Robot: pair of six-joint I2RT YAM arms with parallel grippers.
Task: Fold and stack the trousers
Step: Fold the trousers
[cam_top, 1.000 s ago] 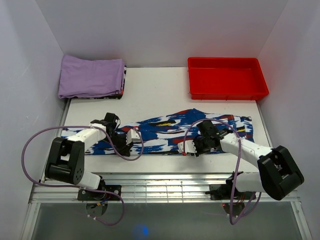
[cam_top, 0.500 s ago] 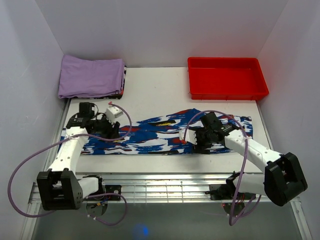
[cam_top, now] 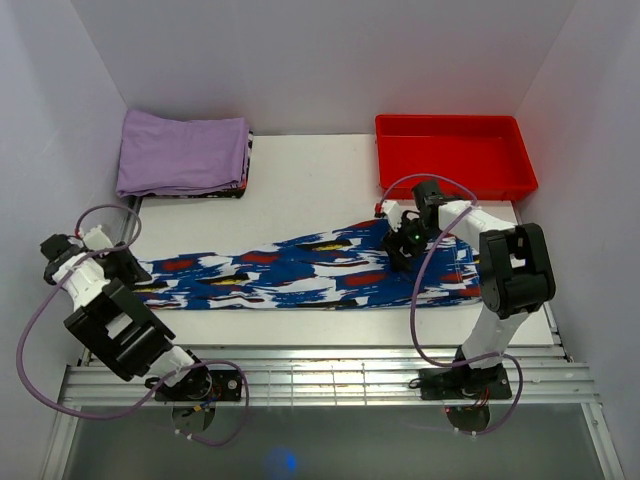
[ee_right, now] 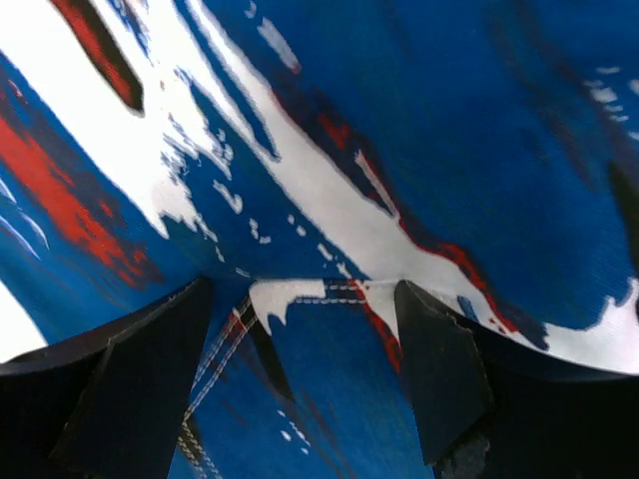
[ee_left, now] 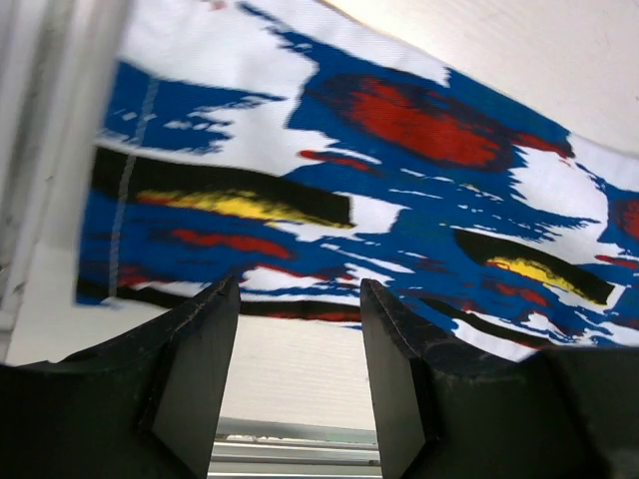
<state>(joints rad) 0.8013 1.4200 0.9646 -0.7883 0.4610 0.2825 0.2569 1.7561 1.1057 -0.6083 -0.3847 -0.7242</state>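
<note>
Trousers (cam_top: 300, 270) flat, long axis left to right

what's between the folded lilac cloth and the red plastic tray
Nothing: the top view shows only bare white tabletop between the folded lilac cloth and the red plastic tray.

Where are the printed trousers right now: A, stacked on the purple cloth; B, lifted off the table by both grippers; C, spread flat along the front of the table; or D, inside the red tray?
C: the trousers lie flat on the table, left gripper and right gripper both open.
</note>
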